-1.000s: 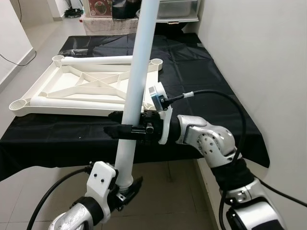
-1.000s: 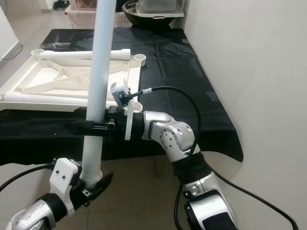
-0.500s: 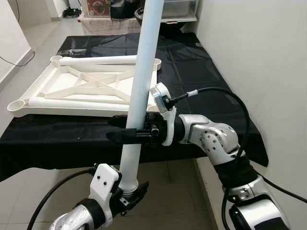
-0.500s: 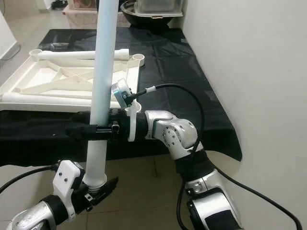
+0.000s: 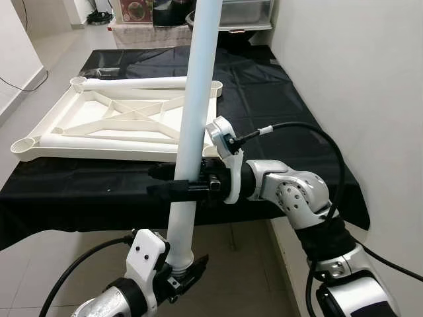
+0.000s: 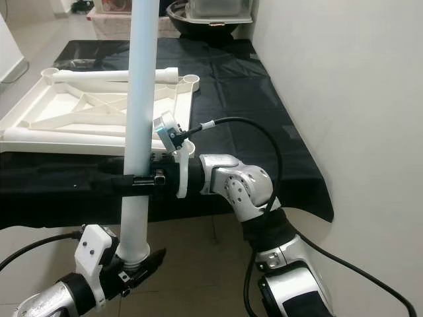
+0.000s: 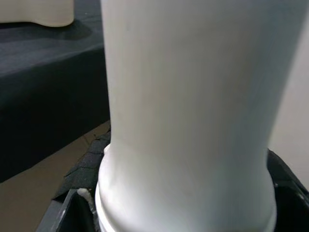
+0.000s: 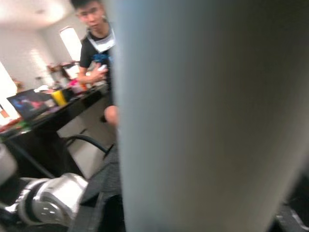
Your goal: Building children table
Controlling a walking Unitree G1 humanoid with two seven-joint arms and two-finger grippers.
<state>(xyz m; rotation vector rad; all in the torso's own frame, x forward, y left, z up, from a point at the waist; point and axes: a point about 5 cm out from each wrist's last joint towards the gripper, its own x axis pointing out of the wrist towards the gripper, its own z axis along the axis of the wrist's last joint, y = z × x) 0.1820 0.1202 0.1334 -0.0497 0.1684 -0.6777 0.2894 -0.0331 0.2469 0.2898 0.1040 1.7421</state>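
Wall [image 5: 370,86] white, close along the robot's right, running the length of the black-draped table [image 5: 277,99]; table's near edge hangs just beyond the grippers; tiled floor [image 5: 39,257] bare below and to the left of the table; shelving with boxes [image 5: 231,13] at the far end.
Tabletop frame [image 5: 115,122] white, lying upside down on the cloth, left of centre; 4 corner sockets, 2 leg tubes lying along its long sides; cloth to its right bare up to the wall.
Table leg [image 5: 192,132], long white tube, near upright in front of the table edge, top end out of frame.
Right gripper [image 5: 173,179] reaches in from the right at mid-height, black fingers clamped on the leg from both sides.
Left gripper [image 5: 180,269] pinches the leg's flanged lower end; its wrist view shows the flange [image 7: 183,212] seated between the finger bases.
Against 1.0 s ago: leg stands straighter, lower end shifted right and slightly lower in view; both grips unchanged.
Person [image 8: 96,53] in dark shirt visible past the leg in the right wrist view.
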